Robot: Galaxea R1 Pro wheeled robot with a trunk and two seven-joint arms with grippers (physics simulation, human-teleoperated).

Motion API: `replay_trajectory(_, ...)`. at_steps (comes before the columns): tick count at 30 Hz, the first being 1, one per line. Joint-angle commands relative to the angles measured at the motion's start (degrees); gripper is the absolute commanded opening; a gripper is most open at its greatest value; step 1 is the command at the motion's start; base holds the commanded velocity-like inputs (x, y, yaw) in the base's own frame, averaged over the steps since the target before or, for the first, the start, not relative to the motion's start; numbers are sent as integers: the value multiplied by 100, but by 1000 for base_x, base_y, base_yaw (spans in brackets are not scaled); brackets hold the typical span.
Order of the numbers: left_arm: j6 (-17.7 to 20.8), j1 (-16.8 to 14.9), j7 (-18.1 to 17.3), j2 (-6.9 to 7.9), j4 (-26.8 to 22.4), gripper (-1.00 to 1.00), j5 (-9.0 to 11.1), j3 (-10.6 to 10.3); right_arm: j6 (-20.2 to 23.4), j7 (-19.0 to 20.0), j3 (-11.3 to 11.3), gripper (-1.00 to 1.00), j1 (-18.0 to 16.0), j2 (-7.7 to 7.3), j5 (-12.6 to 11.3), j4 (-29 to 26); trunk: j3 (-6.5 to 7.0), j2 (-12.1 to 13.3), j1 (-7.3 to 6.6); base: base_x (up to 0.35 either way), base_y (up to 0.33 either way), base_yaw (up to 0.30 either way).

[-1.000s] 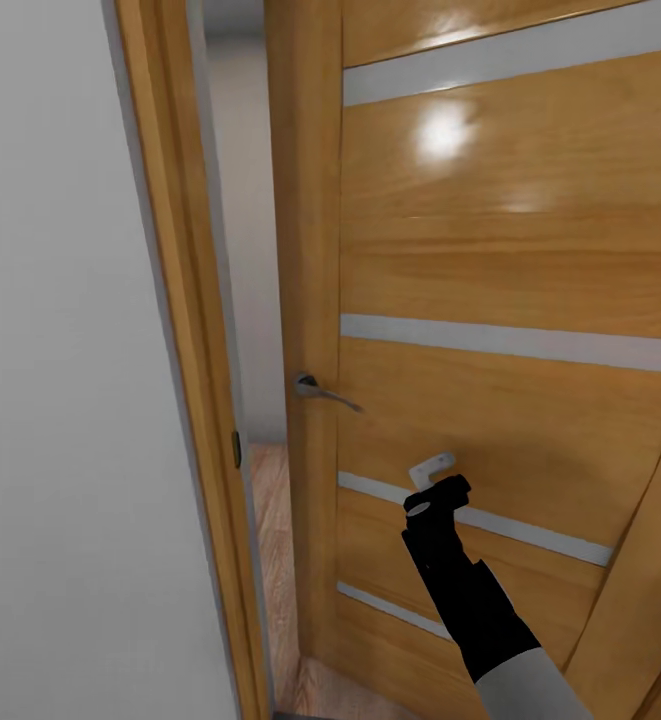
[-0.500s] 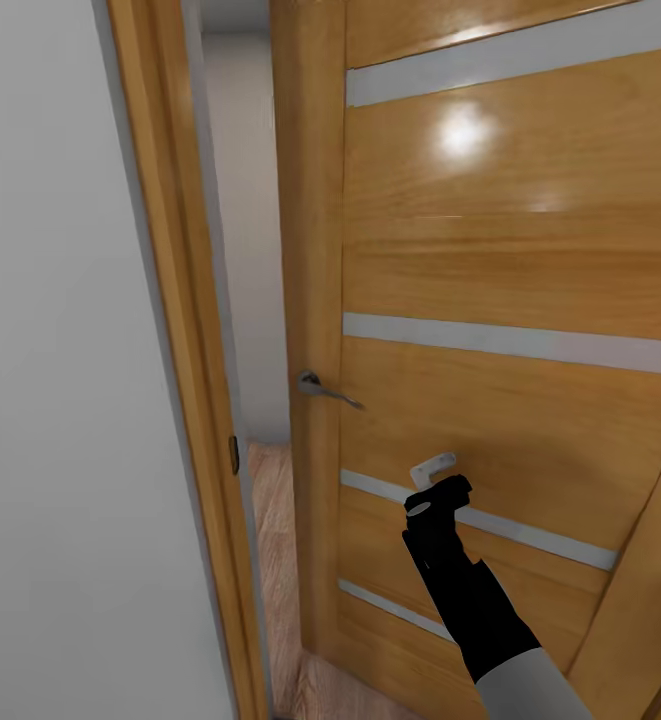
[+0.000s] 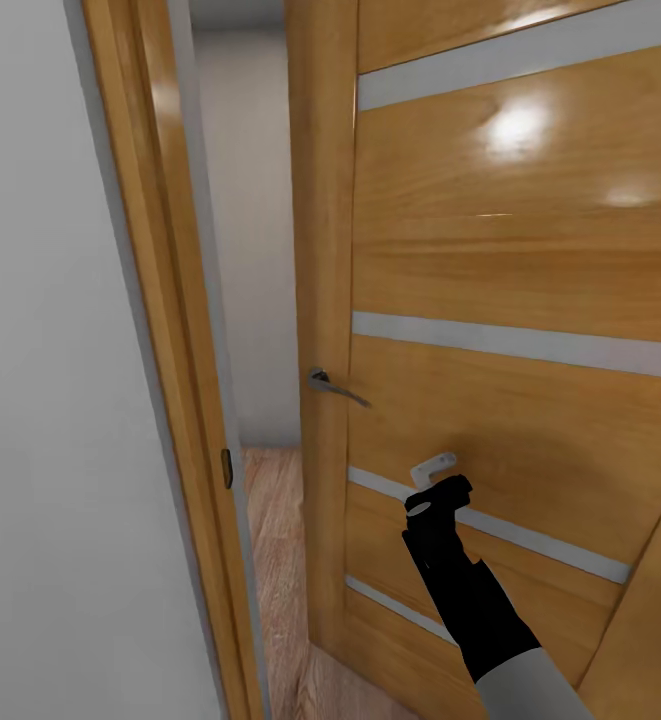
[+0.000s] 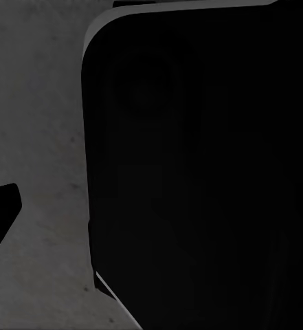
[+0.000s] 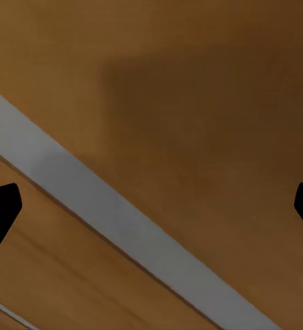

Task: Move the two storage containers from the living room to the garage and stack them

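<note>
I see a big wooden door (image 3: 510, 300) with pale stripes, partly open. Its silver handle (image 3: 335, 387) sticks out near the edge. Beside it stand the door frame (image 3: 160, 330) and a white wall (image 3: 40, 400). Through the gap I see wood planks (image 3: 275, 520).

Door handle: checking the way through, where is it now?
In the head view, the door handle sits on the wooden door's left edge, beside the gap, up and left of the right gripper.

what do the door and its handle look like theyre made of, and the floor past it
Door: glossy varnished wood, going by the grain and bright light reflections, with pale grey inlaid strips. Handle: likely brushed metal, grey with a dull sheen. Floor past the gap: light wood planks, possibly laminate; seams and grain show.
</note>
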Motion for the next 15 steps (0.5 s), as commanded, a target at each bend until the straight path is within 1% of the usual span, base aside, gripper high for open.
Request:
replay_trajectory(1, 5, -2, 5, 0, 0, 100, 3, 1, 22, -34, 16, 100, -6, -2, -29, -1, -5, -2, 0, 4, 0, 0)
replay_trajectory(15, 5, -2, 7, 0, 0, 100, 2, -2, 22, -32, 16, 100, -6, -2, -29, -2, -5, -2, 0, 7, -6, 0)
